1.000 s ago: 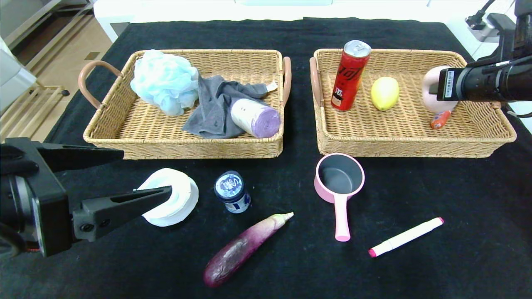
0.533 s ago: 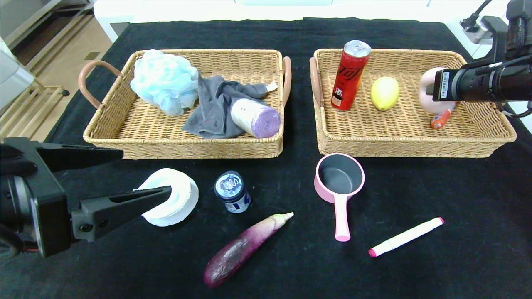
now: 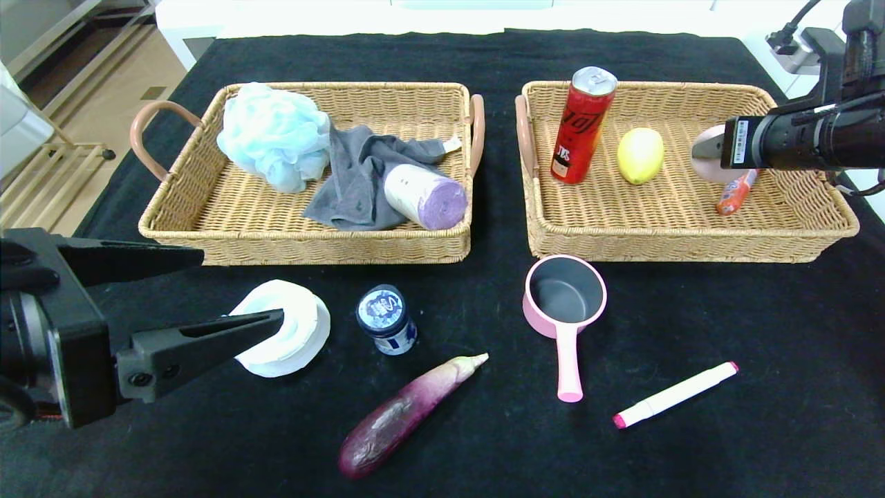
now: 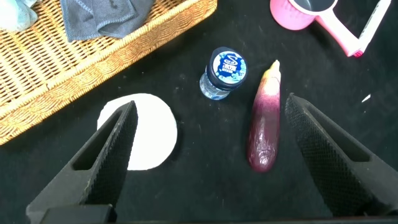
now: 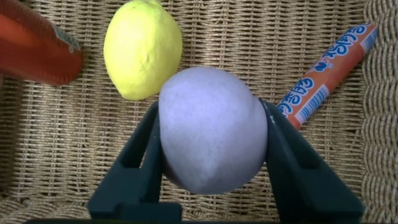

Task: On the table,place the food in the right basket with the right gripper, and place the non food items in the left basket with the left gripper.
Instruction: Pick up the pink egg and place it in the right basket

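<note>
Over the right basket [image 3: 677, 238], my right gripper [image 3: 715, 153] is shut on a pale pink round fruit [image 5: 211, 137]; its jaws press both sides just above the wicker floor. Beside it lie a lemon [image 5: 142, 50], an orange sausage stick [image 5: 326, 74] and a red can [image 3: 581, 124]. My left gripper [image 3: 242, 287] hangs open over the table's front left, left of an eggplant, with one fingertip over a white tape roll [image 4: 146, 130]. A blue-capped jar [image 4: 224, 73] stands just beyond its fingertips.
The left basket [image 3: 304, 249] holds a blue bath pouf [image 3: 273, 135], a grey cloth [image 3: 359, 180] and a roll of purple bags [image 3: 425, 197]. On the black cloth in front lie a pink saucepan [image 3: 565, 304] and a pink marker [image 3: 674, 394].
My right gripper has shifted slightly left inside the right basket, and the fruit in it shows less past the gripper. The left arm and the table items have not moved.
</note>
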Available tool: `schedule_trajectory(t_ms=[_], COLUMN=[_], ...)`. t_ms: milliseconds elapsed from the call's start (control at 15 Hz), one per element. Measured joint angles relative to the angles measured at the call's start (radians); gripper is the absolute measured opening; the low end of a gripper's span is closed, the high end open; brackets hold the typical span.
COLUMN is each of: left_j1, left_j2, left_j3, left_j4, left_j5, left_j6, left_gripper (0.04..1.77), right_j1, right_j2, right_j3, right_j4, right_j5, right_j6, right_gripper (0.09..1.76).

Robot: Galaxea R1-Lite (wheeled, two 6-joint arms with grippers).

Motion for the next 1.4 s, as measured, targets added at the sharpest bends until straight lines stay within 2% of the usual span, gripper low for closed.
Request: schedule_trajectory(t_ms=[267, 533, 1000, 1400], left_j1=[0.000, 0.000, 0.000, 0.000], left_j2=[0.000, 0.000, -0.003, -0.008], left_j3=[0.000, 0.000, 0.000, 0.000], left_j4=[0.000, 0.000, 0.000, 0.000], left_j5=[0.000, 0.000, 0.001, 0.001], left_j6=[0.000, 0.000, 0.000, 0.000], left_gripper=[1.72, 1.72, 1.72, 1.72], right_j1=[0.000, -0.001, -0.001, 0.005], right_j2=[0.000, -0.001, -0.024, -0.108], right_j3=[0.000, 0.000, 0.011, 0.083], right_j4=[0.000, 0.000, 0.007, 0.015], right_j5=[0.000, 0.000, 0.000, 0.011], right_j6=[-0.002, -0.002, -0.005, -0.031], right_gripper=[1.32, 1.47, 1.61, 1.66])
